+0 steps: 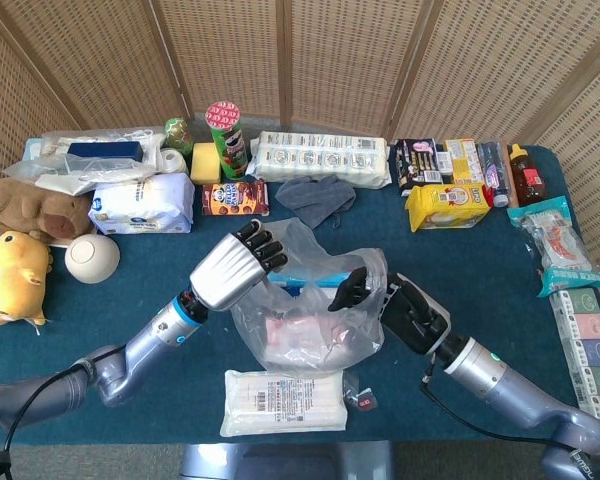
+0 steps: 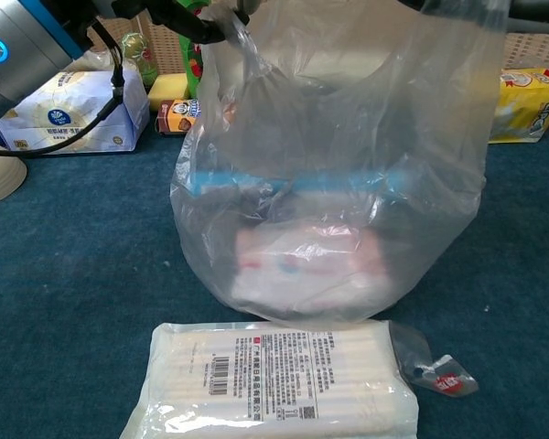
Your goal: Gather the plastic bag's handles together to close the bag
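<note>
A clear plastic bag [image 1: 315,320] [image 2: 339,174] stands upright mid-table. Inside lie a pink-and-white packet [image 2: 311,265] and a long blue item [image 2: 284,180]. My left hand [image 1: 237,268] is at the bag's upper left, its dark fingers pinching the left handle [image 2: 235,32], which is pulled up to the top edge of the chest view. My right hand [image 1: 395,305] reaches in from the right. Its fingers [image 1: 348,290] grip the bag's right rim. The two handles are still apart, with the bag mouth open between them.
A flat white packet [image 1: 283,400] [image 2: 274,380] lies just in front of the bag, with a small red-labelled wrapper [image 2: 444,377] beside it. A grey cloth [image 1: 315,197], cookie box [image 1: 234,197] and chips can [image 1: 226,135] stand behind. A white bowl [image 1: 91,257] sits left.
</note>
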Tool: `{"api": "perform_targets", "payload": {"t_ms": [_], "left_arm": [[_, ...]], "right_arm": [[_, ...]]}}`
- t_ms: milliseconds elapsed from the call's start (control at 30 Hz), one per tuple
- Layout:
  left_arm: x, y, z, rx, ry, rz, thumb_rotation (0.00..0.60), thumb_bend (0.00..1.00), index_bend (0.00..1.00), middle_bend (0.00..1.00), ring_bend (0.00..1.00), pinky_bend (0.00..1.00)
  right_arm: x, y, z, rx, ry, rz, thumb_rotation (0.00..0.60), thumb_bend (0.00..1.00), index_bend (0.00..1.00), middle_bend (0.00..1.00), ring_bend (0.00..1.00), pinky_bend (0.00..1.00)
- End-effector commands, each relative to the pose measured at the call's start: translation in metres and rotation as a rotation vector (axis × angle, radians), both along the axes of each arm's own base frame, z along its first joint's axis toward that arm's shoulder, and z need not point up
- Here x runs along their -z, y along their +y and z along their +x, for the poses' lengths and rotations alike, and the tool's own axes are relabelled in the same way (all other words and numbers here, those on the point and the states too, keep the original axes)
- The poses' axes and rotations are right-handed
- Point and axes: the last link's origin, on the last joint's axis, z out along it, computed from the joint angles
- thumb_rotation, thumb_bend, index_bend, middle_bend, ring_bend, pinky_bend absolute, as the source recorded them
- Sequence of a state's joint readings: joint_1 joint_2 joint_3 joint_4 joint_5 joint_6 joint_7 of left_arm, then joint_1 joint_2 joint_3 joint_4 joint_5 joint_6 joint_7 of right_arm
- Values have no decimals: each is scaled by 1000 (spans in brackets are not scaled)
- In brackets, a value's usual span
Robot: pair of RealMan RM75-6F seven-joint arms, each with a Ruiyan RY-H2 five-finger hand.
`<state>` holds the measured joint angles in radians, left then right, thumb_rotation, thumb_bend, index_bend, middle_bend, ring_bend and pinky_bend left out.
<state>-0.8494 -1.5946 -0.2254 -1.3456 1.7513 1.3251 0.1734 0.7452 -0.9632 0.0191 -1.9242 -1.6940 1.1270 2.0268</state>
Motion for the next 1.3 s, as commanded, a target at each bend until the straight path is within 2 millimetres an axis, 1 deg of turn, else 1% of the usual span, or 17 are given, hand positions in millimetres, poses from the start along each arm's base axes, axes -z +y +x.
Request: {"api": "perform_targets", "payload": {"t_ms": [33,67,167,267,333,433,667,800,933,1033,1133,1300], "left_arm": [[-3,1,1,-3,-23,11,600,380,619,629,493,398],[-5,1,1,-6,-33,18,600,379,621,627,479,397],[-10,2,1,-10,-52,33,600,375,620,565,373,353],[-13,2,0,-7,-48,47,600,364,620,476,261,238],[-15,3,0,-5,-52,58,600,353,620,411,179,144],[-17,3,0,-7,-63,62,600,347,620,348,109,94],[-27,1,4,-3,-100,65,600,343,621,324,85,91],[-36,-1,9,1,-127,59,600,329,621,319,82,91],[-43,-3,12,8,-136,60,600,317,621,318,81,91],[-49,-3,16,16,-142,63,600,305,621,318,81,91],[-52,-3,19,19,-145,62,600,292,620,317,80,91],[-57,-3,27,28,-150,59,600,276,621,316,80,91]], "right_arm": [[0,0,0,-1,2,0,267,152,372,397,346,259],[0,0,0,-1,2,0,267,152,372,397,346,258],[0,0,0,-2,2,1,266,153,372,397,346,258],[1,1,0,-4,1,5,266,152,372,398,345,256],[2,1,0,-4,2,7,267,152,372,397,344,254],[3,1,0,-4,4,8,267,153,372,397,343,249],[4,1,-2,3,24,7,267,153,372,397,339,240],[6,-1,-1,-4,53,-7,265,153,372,396,327,219],[7,-5,2,-17,89,-27,263,153,364,374,296,182],[9,-8,3,-38,139,-42,267,149,342,353,271,161],[11,-9,5,-49,161,-41,244,142,311,322,245,150],[16,-10,10,-82,194,-37,225,135,266,288,218,135]]}}
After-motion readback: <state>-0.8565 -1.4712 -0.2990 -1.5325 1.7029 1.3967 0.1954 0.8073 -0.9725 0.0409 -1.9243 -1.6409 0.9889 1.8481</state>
